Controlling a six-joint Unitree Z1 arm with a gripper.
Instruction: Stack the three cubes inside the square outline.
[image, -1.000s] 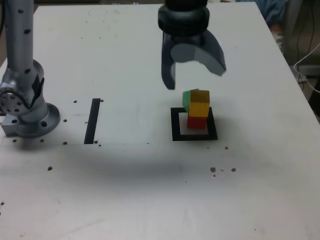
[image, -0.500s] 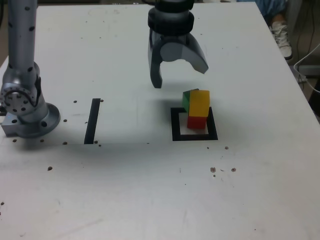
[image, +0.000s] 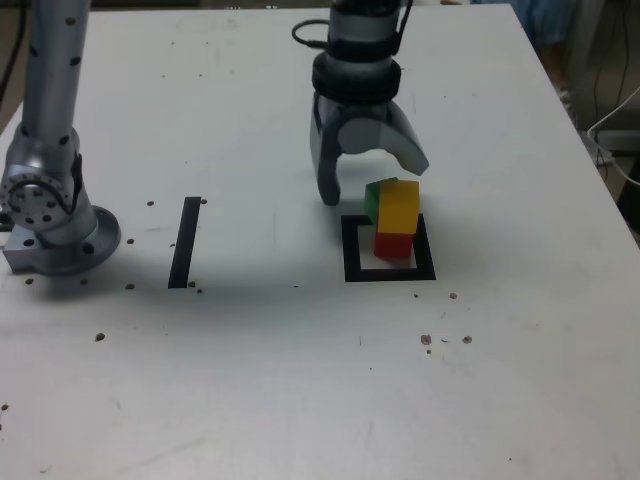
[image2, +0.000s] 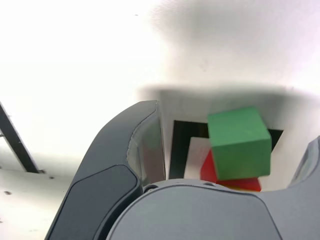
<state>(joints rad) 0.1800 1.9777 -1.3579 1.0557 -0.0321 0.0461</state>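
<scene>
White tabletop (image: 300, 380), speckled with small dark marks, fills the exterior view, with the arm's grey base (image: 50, 225) at about 9 o'clock and a straight black strip (image: 185, 242) just beside it. Right of centre, at roughly 3 o'clock, sits the square outline (image: 390, 272) — a thick black frame with a white middle. Inside it stands the red cube (image: 394, 244), the yellow cube (image: 399, 206) resting on top of it. The green cube (image: 374, 198) shows behind the yellow one, but lower, level with the red; what it rests on cannot be made out. In the wrist view it sits tilted in front of the red.

The gripper (image: 368, 170) hangs at about 12 o'clock from the cubes, close to the green one — its jaws spread wide, holding nothing, with the stack seen between them in the wrist view.
</scene>
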